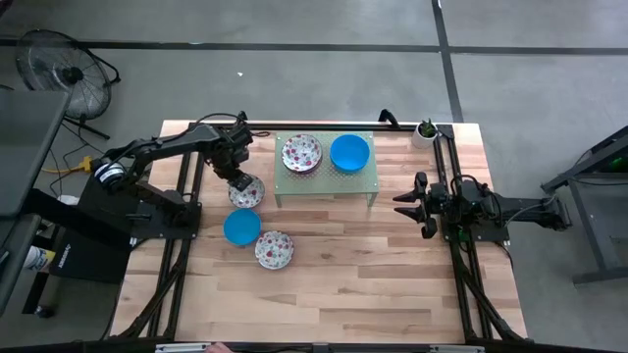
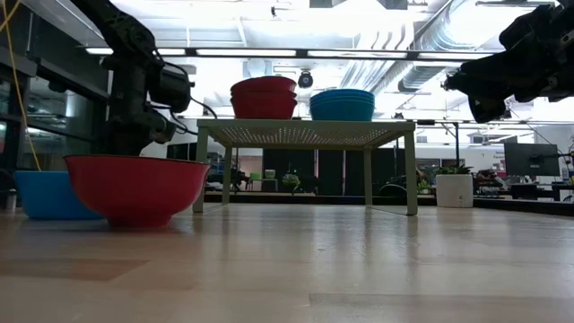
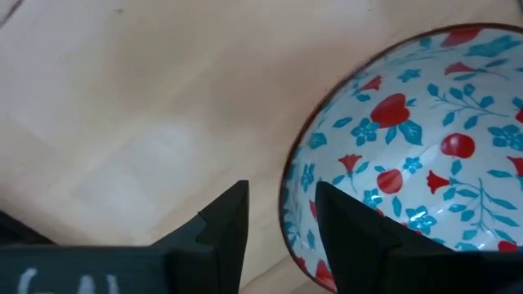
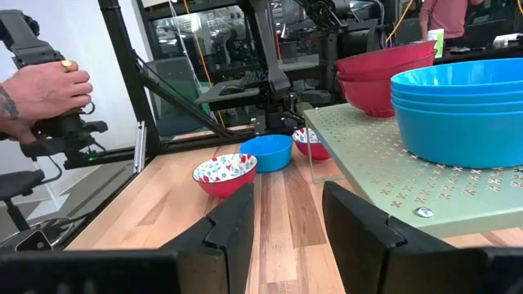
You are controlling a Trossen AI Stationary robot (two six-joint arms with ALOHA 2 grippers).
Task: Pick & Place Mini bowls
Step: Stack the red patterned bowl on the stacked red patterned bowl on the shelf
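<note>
Three mini bowls sit on their bases on the wooden table: a floral one (image 1: 247, 193), a blue one (image 1: 241, 226) and another floral one (image 1: 274, 250). A floral stack (image 1: 301, 153) and a blue stack (image 1: 349, 153) stand on the pale green perforated stand (image 1: 324, 181). My left gripper (image 1: 238, 181) is open and points down over the first floral bowl (image 3: 409, 155). One finger (image 3: 351, 229) is inside its rim (image 3: 288, 196) and the other finger (image 3: 225, 224) is outside. My right gripper (image 1: 404, 204) waits open, right of the stand.
A small potted plant (image 1: 425, 130) stands at the table's far right corner. Black frame rails (image 1: 186, 211) run along both sides. In the right wrist view a person's hand (image 4: 45, 86) holds a device beyond the table's left side. Bare wood lies near the front edge (image 1: 353, 294).
</note>
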